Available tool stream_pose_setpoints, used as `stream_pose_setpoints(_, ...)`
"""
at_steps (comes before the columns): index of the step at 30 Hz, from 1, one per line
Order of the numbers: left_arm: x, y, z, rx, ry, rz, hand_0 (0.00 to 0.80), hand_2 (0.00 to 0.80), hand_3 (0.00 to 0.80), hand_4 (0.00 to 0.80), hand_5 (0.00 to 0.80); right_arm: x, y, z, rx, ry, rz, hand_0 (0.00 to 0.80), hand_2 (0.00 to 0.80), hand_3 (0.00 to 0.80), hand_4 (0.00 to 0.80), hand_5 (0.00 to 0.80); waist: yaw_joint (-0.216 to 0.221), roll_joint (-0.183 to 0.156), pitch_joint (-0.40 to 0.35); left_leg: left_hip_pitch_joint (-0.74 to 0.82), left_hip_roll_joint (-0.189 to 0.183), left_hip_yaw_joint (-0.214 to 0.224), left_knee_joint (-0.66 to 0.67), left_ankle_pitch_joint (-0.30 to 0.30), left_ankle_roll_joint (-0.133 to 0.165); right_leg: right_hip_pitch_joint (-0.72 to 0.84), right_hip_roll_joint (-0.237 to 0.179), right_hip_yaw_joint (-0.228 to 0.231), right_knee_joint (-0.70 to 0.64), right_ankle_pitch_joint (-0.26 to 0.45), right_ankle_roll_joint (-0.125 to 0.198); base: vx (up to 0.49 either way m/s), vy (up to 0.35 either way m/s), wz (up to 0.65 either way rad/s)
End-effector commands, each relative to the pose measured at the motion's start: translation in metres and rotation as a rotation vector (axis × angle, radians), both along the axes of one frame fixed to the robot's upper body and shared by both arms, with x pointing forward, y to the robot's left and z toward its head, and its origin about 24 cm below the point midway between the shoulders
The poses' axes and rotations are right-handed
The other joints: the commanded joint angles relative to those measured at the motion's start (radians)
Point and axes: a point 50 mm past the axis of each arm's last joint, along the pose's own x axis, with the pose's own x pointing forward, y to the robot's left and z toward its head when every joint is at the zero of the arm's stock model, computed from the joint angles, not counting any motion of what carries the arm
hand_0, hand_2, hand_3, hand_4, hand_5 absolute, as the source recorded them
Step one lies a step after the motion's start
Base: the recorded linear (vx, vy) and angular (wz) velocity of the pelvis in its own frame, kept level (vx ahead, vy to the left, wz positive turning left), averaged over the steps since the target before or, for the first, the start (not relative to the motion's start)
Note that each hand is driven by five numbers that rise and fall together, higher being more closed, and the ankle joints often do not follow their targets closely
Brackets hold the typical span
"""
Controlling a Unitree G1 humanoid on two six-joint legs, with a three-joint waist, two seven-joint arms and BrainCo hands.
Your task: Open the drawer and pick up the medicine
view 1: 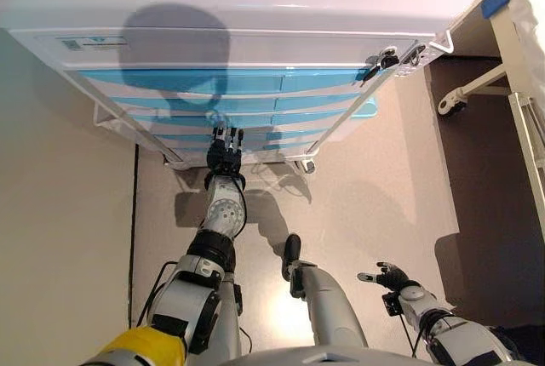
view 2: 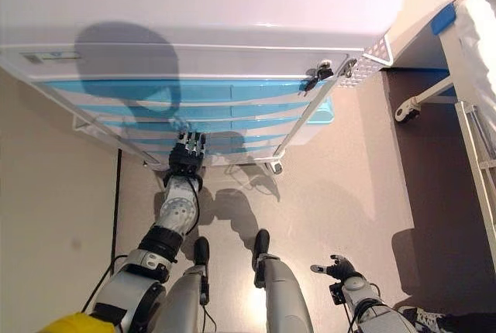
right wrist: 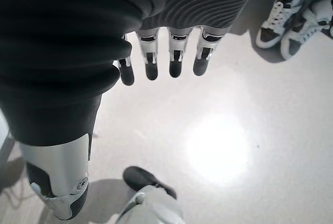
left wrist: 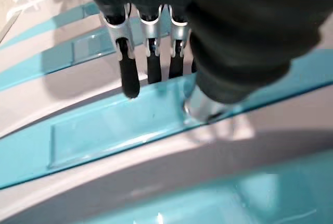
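The medicine shows in no view — every drawer of the cart (view 1: 255,8) is closed, and neither hand holds anything. The cart is white with a stack of blue-fronted drawers (view 1: 213,81) running down its face, each with a clear label window. The left hand (view 1: 226,151) is stretched out to one of the lower drawers (left wrist: 119,125); in the left wrist view its fingers (left wrist: 128,75) point straight down at the blue front, their dark tips at or just above the drawer's upper edge, and whether they touch it cannot be told. They are not curled round anything. The right hand (view 1: 390,277) hangs low on the robot's right, well apart from the cart, over the pale floor (right wrist: 223,130) — its fingers (right wrist: 175,60) are straight and relaxed, its thumb held out to the side, empty. Beyond that hand, the right wrist view shows a person's white-and-black shoes (right wrist: 291,18) on the floor. To the cart's right stands a white-framed bed (view 1: 524,85) with a castor (view 1: 449,104) near the cart's corner.
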Motion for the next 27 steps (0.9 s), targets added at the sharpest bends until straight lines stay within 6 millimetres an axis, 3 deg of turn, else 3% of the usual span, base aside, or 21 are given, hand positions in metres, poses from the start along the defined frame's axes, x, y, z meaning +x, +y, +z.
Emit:
stream_pose_setpoints(1,0.014,-0.013,0.110,0.117,-0.487,-0.026,0.800,0.800,0.800,0.800,0.800,-0.020,-0.024,-0.002,-0.088,0.069,0.006,0.000,0.000,0.000,0.000,0.000,0.027,0.018,-0.060,-0.046,-0.007,-0.013,0.036,-0.012,0.024,0.018,0.019,0.005,-0.011,0.033,0.053,0.000,0.000,0.00)
stream_pose_setpoints(16,0.006,-0.025,0.112,0.074,-0.536,-0.073,0.800,0.800,0.800,0.800,0.800,-0.013,-0.024,0.001,-0.093,0.051,0.036,0.000,0.000,0.000,0.000,0.000,0.036,0.020,-0.040,-0.055,-0.005,-0.015,0.075,-0.025,0.025,0.018,0.018,0.004,0.018,0.023,0.048,-0.001,-0.002,0.00)
stream_pose_setpoints(17,0.005,-0.026,0.110,0.072,-0.535,-0.081,0.800,0.800,0.800,0.800,0.800,-0.012,-0.023,0.002,-0.091,0.049,0.042,0.000,0.000,0.000,0.000,0.000,0.039,0.022,-0.039,-0.048,-0.003,-0.023,0.086,-0.055,0.020,0.024,0.021,0.009,0.031,-0.003,0.054,0.046,-0.024,-0.01)
stream_pose_setpoints(19,0.002,-0.027,0.107,0.064,-0.536,-0.089,0.800,0.800,0.800,0.800,0.800,-0.011,-0.023,0.002,-0.092,0.047,0.045,0.000,0.000,0.000,0.000,0.000,0.045,0.019,-0.024,-0.070,-0.003,-0.019,0.106,-0.031,0.026,0.011,0.016,-0.001,0.038,0.016,0.044,-0.058,-0.025,0.01)
stream_pose_setpoints(20,0.001,-0.027,0.106,0.060,-0.536,-0.093,0.800,0.800,0.800,0.800,0.800,-0.011,-0.023,0.002,-0.095,0.049,0.046,0.000,0.000,0.000,0.000,0.000,0.047,0.021,-0.024,-0.061,-0.002,-0.028,0.118,-0.063,0.021,0.019,0.020,0.003,0.055,-0.014,0.050,-0.051,-0.030,0.03)
stream_pose_setpoints(27,-0.007,-0.028,0.086,0.060,-0.499,-0.131,0.800,0.800,0.800,0.800,0.800,-0.012,-0.022,0.001,-0.098,0.059,0.059,0.000,0.000,0.000,0.000,0.000,0.069,0.015,0.010,-0.069,-0.004,-0.038,0.177,-0.078,0.023,0.027,0.018,-0.006,0.103,-0.036,0.038,-0.031,-0.040,0.06)
